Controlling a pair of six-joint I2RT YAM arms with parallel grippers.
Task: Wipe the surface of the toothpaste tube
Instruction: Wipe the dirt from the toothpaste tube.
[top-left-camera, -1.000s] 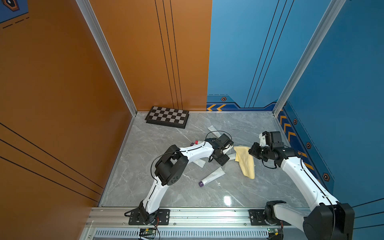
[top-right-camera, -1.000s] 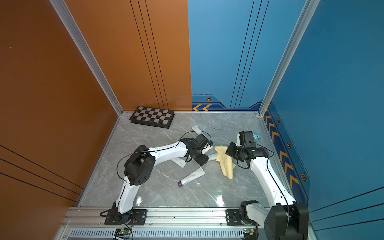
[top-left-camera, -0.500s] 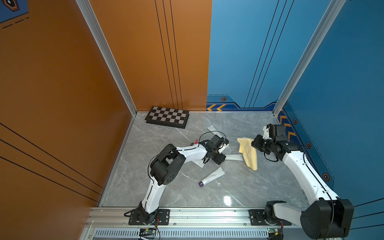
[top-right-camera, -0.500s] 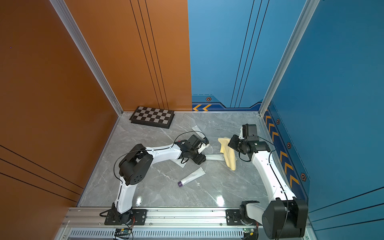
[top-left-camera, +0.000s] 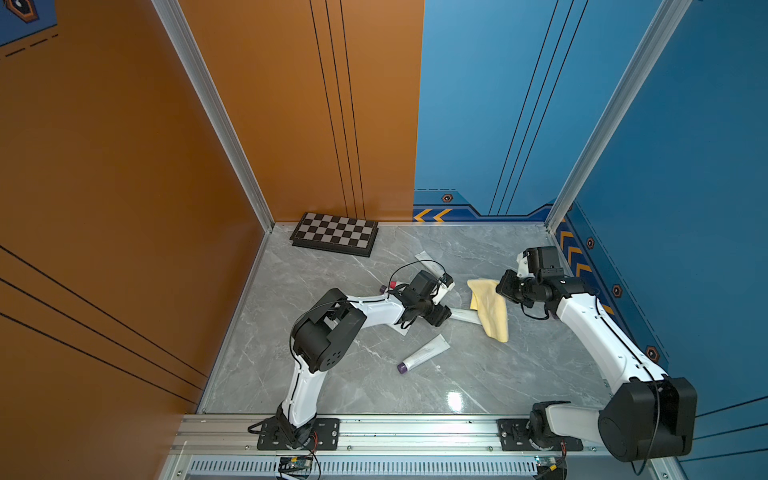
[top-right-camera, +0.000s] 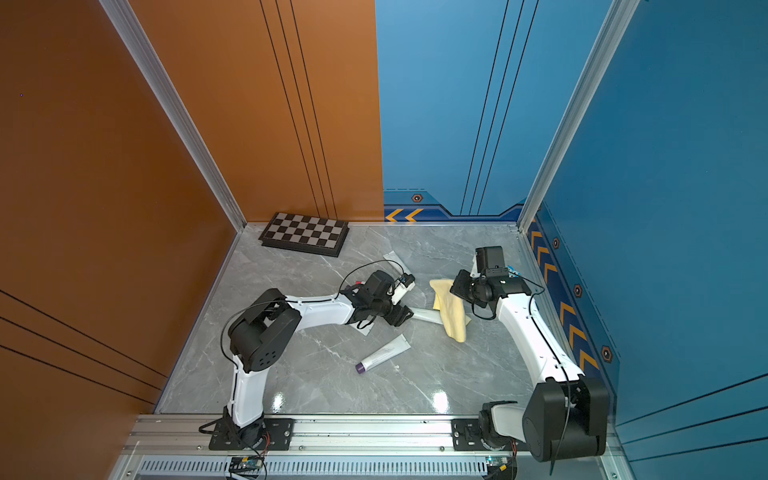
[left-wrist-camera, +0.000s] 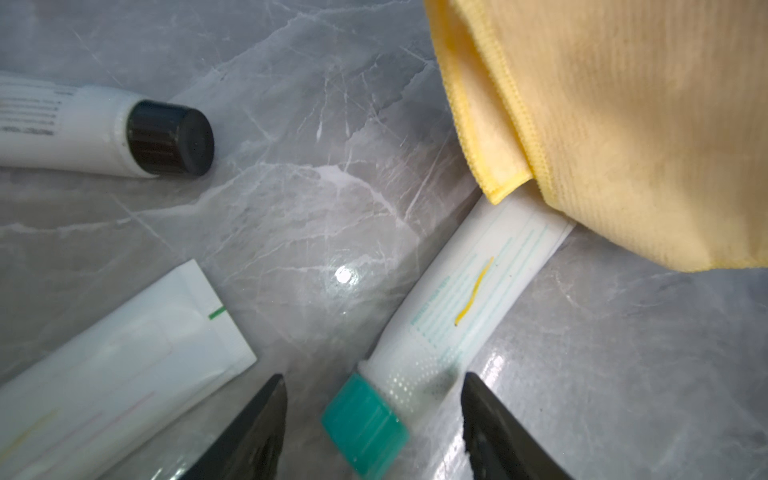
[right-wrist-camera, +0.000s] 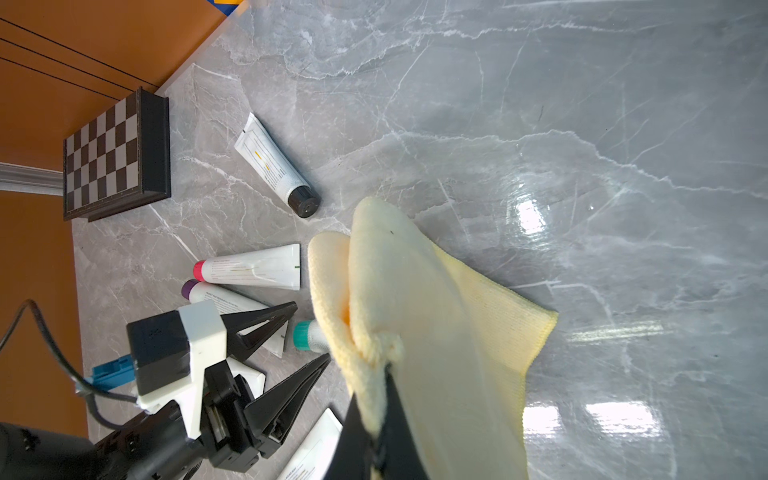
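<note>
Over on the left, a chessboard (top-left-camera: 334, 233) is lying in the far corner of the grey marble surface (top-left-camera: 498, 374), at about 10 o'clock from the left hand (top-left-camera: 440, 313). That hand is hanging low near the middle of the surface, its two dark fingers (left-wrist-camera: 266, 419) standing fairly wide apart and gripping nothing.

The toothpaste tube (left-wrist-camera: 457, 299), white with a teal cap, is lying flat on the surface. Its cap end is sitting in the gap between those fingers, with bare marble showing on either side of it. In both top views the tube's body is running off toward 3 o'clock from the left hand. A black-capped tube (right-wrist-camera: 270, 162) is lying at 12 o'clock from that hand, and a purple-capped tube (top-left-camera: 424, 353) is lying apart at 6 o'clock.

Further right, the yellow cloth (top-left-camera: 490, 311) is draping over the toothpaste tube's crimped end and hiding it. The right hand (right-wrist-camera: 380, 382) is pinching a bunched fold of that cloth between closed fingers. It is sitting at about 2 o'clock from the teal cap, not touching the tube, while the cloth's lower corner is trailing on the surface.
</note>
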